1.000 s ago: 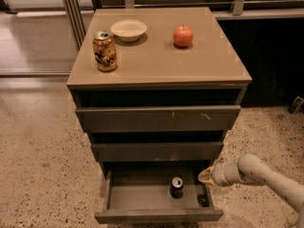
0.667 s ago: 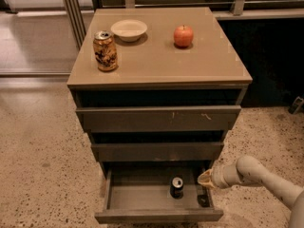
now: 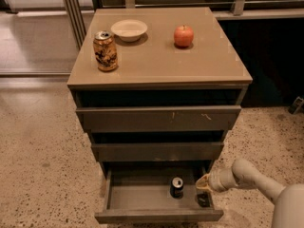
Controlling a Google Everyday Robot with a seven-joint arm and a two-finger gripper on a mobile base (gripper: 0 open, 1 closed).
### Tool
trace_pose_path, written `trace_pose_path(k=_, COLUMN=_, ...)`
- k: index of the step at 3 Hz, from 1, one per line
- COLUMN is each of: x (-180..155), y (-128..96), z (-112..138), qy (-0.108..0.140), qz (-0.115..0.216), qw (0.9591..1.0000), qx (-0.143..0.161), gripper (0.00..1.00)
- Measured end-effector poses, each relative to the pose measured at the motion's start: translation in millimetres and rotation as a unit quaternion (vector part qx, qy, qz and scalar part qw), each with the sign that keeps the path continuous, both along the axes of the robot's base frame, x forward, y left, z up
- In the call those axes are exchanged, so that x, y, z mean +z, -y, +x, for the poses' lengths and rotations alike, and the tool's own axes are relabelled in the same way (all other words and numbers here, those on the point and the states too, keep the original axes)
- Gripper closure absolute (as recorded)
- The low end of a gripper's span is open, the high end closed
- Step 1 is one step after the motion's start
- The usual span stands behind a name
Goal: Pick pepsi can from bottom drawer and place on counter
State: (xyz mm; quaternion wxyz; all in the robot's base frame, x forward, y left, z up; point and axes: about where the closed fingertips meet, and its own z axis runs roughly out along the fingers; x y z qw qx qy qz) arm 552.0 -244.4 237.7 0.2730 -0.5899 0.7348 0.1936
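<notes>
The pepsi can stands upright in the pulled-out bottom drawer, right of its middle. It is small and dark with a silver top. My gripper reaches down into the drawer's right end, a short way to the right of the can and not touching it. The cream wrist and arm come in from the lower right. The tan counter is the cabinet's top, well above.
On the counter stand a gold-brown patterned can at the left, a white bowl behind it and a red apple at the back right. The two upper drawers are nearly shut. Speckled floor surrounds the cabinet.
The gripper has moved slightly left and down, deeper into the drawer's right end. The can has not moved.
</notes>
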Motion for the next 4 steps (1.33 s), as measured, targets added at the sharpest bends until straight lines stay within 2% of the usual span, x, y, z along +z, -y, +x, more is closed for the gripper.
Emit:
trace_pose_path(k=1, x=-14.5, y=-4.6, z=2.7, qy=0.004, qz=0.009, qw=0.9999, qx=0.006, gripper=0.27)
trace_pose_path(k=2, x=-25.9, y=-13.5, z=8.9, qy=0.017, qz=0.028, qw=0.9994, qx=0.012, gripper=0.21)
trace_pose_path(k=4, x=-45.2, y=-44.7, z=23.8, qy=0.027, qz=0.071, qw=0.9965, qx=0.036, gripper=0.21)
